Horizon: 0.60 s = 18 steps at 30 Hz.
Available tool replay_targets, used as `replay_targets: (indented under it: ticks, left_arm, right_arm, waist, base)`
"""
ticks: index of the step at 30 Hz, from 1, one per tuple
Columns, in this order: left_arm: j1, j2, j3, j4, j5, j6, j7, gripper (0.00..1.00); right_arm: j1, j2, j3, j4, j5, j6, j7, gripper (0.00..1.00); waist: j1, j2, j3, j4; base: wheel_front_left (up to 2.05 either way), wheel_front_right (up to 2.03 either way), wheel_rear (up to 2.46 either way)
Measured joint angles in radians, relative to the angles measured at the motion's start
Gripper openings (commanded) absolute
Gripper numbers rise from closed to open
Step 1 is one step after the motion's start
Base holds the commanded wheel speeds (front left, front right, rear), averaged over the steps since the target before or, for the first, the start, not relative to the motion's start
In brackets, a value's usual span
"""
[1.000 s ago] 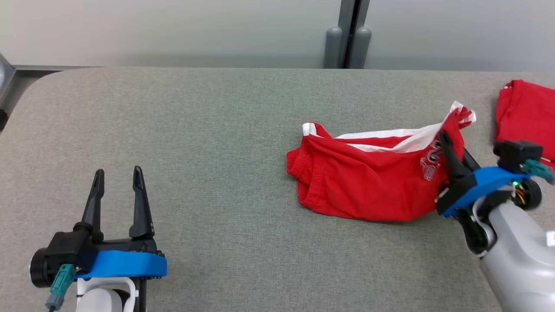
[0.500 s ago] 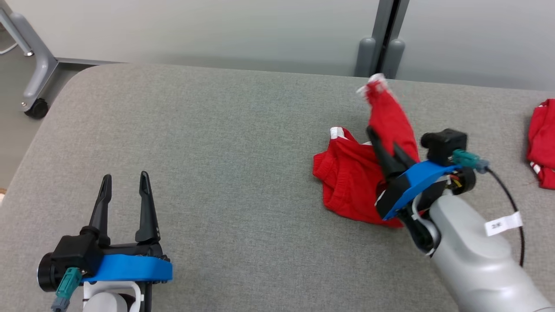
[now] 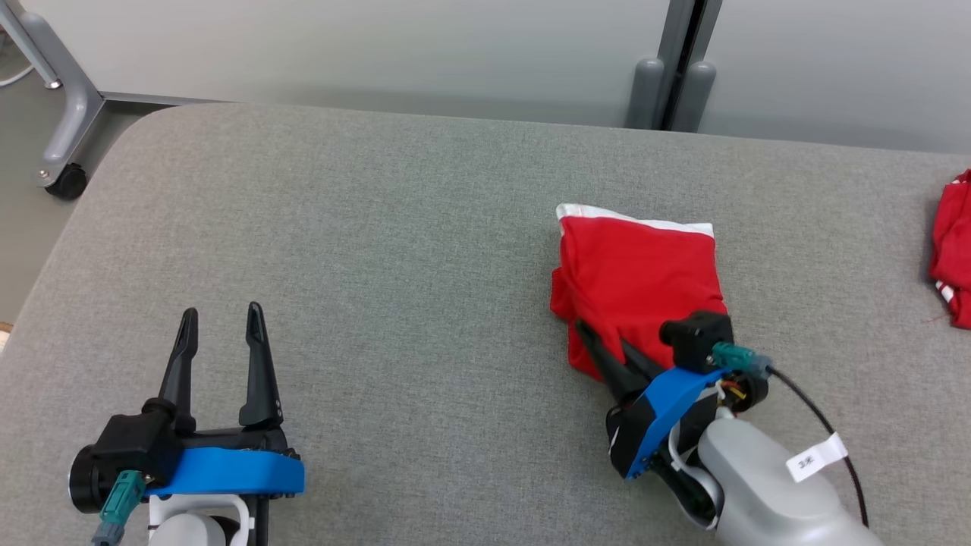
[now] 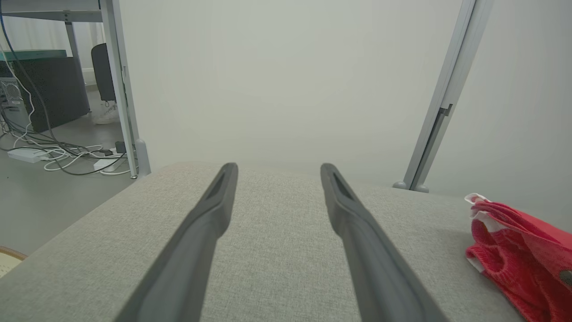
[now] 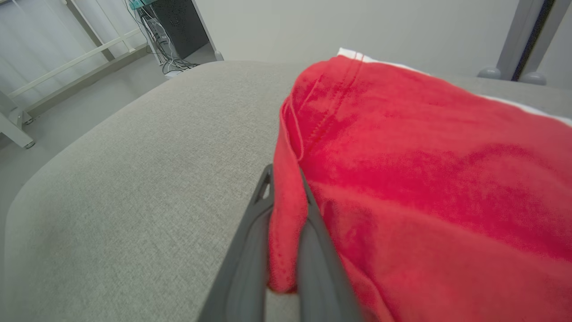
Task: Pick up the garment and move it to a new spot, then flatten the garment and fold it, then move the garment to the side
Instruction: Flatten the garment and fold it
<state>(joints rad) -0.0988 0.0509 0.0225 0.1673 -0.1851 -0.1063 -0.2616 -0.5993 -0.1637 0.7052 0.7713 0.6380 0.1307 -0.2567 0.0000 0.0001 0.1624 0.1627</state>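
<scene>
The red garment [image 3: 641, 280] with white trim lies folded over on the grey table [image 3: 379, 265], right of centre. My right gripper [image 3: 595, 341] is at its near left corner, shut on a fold of the red cloth; the right wrist view has the garment [image 5: 424, 179] pinched between the two fingers [image 5: 250, 232]. My left gripper [image 3: 220, 322] stands open at the lower left, well away from the cloth, nothing between its fingers [image 4: 210, 214]. The garment's edge [image 4: 514, 250] appears at the right of the left wrist view.
A second red garment [image 3: 952, 250] lies at the table's far right edge. Grey posts [image 3: 667, 83] stand behind the table against a pale wall. A wheeled frame leg [image 3: 61, 152] stands off the table's left corner. Cables [image 4: 58, 152] lie on the floor.
My right gripper has carried the lifted end of the garment over and down toward me, laying it folded onto the rest. The head camera shifted. The left arm stayed put.
</scene>
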Motion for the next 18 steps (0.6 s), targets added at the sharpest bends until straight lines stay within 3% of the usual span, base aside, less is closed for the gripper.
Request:
replay_targets:
  ticks: [2,3,4,5,12,18]
  left_arm:
    - [-0.001,0.000,-0.003,0.001,0.000,0.000,0.000,1.00]
    - [-0.002,0.000,-0.005,0.001,0.000,0.000,0.000,1.00]
    - [-0.004,0.000,-0.006,0.001,-0.001,0.000,0.000,1.00]
    - [-0.006,0.000,-0.006,0.002,0.000,0.000,0.000,1.00]
    - [-0.006,0.000,0.001,0.004,0.004,0.000,0.000,1.00]
    - [-0.006,0.000,0.007,0.005,0.015,-0.005,0.000,1.00]
  right_arm:
    - [0.012,0.007,0.015,0.003,0.009,0.000,-0.001,0.00]
    - [0.013,0.010,0.022,0.007,0.009,0.000,-0.001,0.40]
    - [0.013,0.012,0.031,0.008,0.008,0.000,-0.002,0.89]
    - [0.013,0.015,0.037,0.008,0.008,0.000,-0.002,1.00]
    - [0.016,0.013,0.012,-0.083,-0.031,0.000,-0.005,1.00]
    - [0.069,-0.020,-0.086,-0.220,-0.103,0.000,-0.006,1.00]
  waist:
    - [0.0000,0.0000,0.003,-0.001]
    - [0.0000,0.0000,0.005,-0.002]
    - [0.0000,0.0000,0.006,-0.004]
    - [0.0000,0.0000,0.007,-0.006]
    - [0.0000,0.0000,0.002,-0.036]
    - [0.0000,0.0000,-0.010,-0.088]
  base:
    - [0.00,0.00,0.00]
    - [0.00,0.00,0.00]
    - [0.00,0.00,0.00]
    - [0.00,0.00,0.00]
    - [0.00,0.00,0.00]
    - [0.00,0.00,0.00]
